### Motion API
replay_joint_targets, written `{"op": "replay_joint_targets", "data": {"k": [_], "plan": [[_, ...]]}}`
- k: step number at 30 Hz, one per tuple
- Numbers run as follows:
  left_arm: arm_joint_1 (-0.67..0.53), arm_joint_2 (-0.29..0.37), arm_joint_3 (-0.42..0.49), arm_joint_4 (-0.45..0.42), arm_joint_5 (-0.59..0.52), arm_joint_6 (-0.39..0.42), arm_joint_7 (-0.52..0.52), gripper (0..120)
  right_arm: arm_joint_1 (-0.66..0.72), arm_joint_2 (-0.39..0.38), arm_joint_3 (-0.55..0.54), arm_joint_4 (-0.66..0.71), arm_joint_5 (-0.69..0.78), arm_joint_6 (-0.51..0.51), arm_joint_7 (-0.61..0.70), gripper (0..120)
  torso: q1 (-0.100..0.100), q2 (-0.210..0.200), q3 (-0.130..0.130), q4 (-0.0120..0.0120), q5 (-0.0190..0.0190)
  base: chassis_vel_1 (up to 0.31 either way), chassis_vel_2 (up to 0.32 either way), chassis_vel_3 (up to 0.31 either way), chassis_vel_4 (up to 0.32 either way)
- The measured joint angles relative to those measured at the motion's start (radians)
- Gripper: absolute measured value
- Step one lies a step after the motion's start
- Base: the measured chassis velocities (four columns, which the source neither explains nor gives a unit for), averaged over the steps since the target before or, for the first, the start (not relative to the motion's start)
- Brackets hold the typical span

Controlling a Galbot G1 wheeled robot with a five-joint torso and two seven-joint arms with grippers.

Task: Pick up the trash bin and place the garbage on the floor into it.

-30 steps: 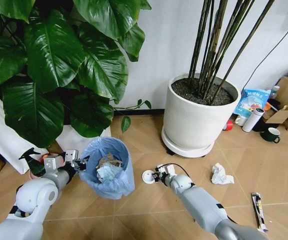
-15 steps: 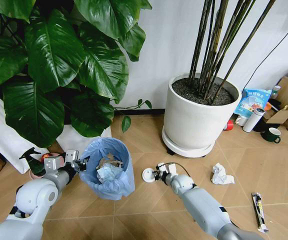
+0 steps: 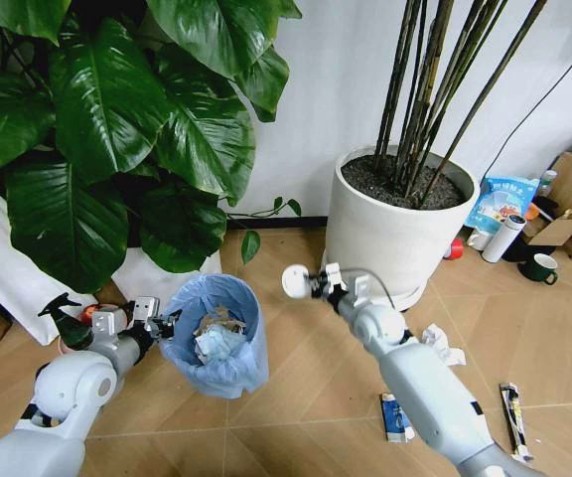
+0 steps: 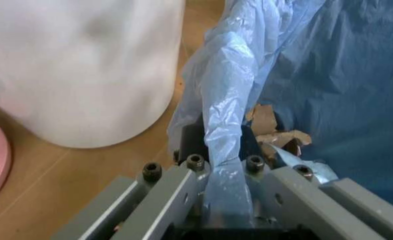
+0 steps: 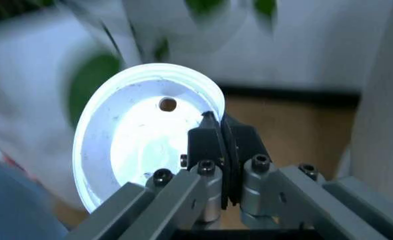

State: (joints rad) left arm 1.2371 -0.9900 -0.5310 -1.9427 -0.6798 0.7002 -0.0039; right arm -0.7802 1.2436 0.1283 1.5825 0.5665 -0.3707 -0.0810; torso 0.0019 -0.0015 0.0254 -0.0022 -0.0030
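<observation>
**Lid pinched by its rim, bin held by its lip**

The right gripper (image 3: 311, 283) is clamped on the lid (image 3: 295, 281), a small white disc held up in the air; in the right wrist view its fingers (image 5: 213, 145) meet on the edge of the lid (image 5: 146, 150), with most of the disc standing free to one side of them. The lid looks thin, stiff and very light; the rim is the sensible hold, though so narrow a pinch on smooth plastic could let it swivel or slip if the arm jerks.

The left gripper (image 3: 157, 323) is closed on the lip of the bin (image 3: 216, 333), with the blue bag (image 4: 226, 130) bunched between its fingers; the bin lies off to the side of the lid and lower, with paper and tissue already in it. The bag is soft and slick, so the grip probably depends on catching the hard rim under the film; the bin seems light enough for one gripper.

On the floor (image 3: 296, 397) beside the right forearm lie a tissue (image 3: 437, 345), a blue-white wrapper (image 3: 395, 417) and a thin dark wrapper (image 3: 512, 422); all are limp, flat-lying pieces that would need a low pinch.
</observation>
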Motion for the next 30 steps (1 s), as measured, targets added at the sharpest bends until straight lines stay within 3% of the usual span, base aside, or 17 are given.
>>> {"op": "replay_joint_targets", "data": {"k": [9, 12, 21, 30], "plan": [[-0.044, 0.006, 0.04, 0.033, -0.003, 0.016, -0.008, 0, 0.046, -0.043, -0.028, 0.211, 0.086, -0.045, 0.021, 0, 0.0, 0.0, 0.0, 0.0001, 0.0, 0.0, 0.0, 0.0, 0.0], [-0.072, 0.005, 0.075, 0.052, -0.005, 0.02, -0.014, 0, 0.058, -0.096, -0.083, 0.283, 0.123, -0.068, 0.02, 0, 0.0, 0.0, 0.0, 0.0002, 0.0, 0.0, 0.0, 0.0, 0.0], [-0.142, -0.013, 0.143, 0.074, -0.037, 0.034, -0.045, 0, 0.045, -0.21, -0.222, 0.384, 0.152, -0.087, 0.002, 0, 0.0, 0.0, 0.0, -0.0004, 0.0, 0.0, 0.0, 0.0, 0.0], [-0.146, -0.016, 0.152, 0.071, -0.039, 0.036, -0.053, 0, 0.04, -0.226, -0.307, 0.401, 0.135, -0.089, 0.003, 4, 0.0, 0.0, 0.0, 0.0, -0.0001, 0.0, 0.0, 0.0, 0.0]]}}
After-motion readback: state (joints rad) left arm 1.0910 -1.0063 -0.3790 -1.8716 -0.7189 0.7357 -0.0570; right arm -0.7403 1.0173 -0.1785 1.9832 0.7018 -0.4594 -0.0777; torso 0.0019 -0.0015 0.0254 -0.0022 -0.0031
